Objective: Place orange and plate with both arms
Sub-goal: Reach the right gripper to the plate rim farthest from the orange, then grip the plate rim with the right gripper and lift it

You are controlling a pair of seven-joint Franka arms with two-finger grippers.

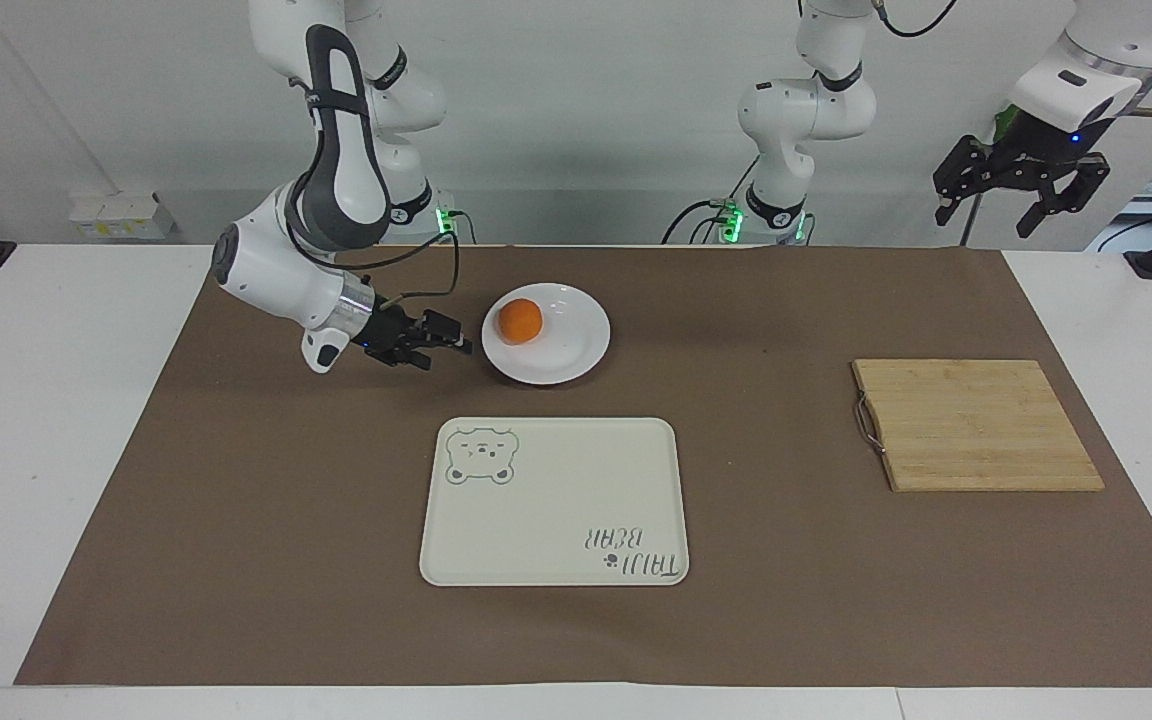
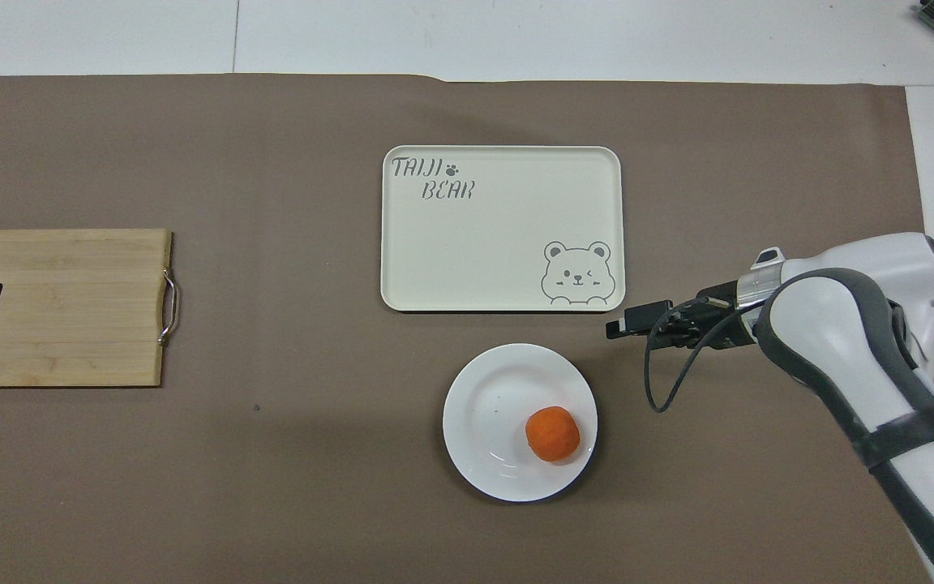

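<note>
With the orange [image 1: 520, 321] sitting on the plate [image 1: 566, 355] and the plate lying on the brown mat [image 1: 236, 550] near the robots' edge, nothing in this task looks moved yet. The cream tray [image 1: 556, 520] with the bear drawing lies bare, farther from the robots than the plate, and the wooden cutting board [image 1: 976, 425] lies bare too, toward the left arm's end of the table. My read is that the job stands at its very 1st step: both the fruit and the dish have yet to be picked up and set down somewhere, most likely on those 2 surfaces, though which goes where is a guess.

The right gripper [image 1: 441, 345] is low over the mat, just beside the plate's rim on the right arm's side, pointing at it almost level. It carries nothing; its fingers seem a little apart, but at this range I cannot tell for sure. It is short of the rim, not touching, and the overhead view puts it between plate and tray corner [image 2: 625, 324].

The left gripper [image 1: 1021, 195] waits high up past the board's end of the table, its jaws spread wide and holding nothing.

So: 0 of 2 things placed, and a grasp at the plate's edge looks like the next call.
</note>
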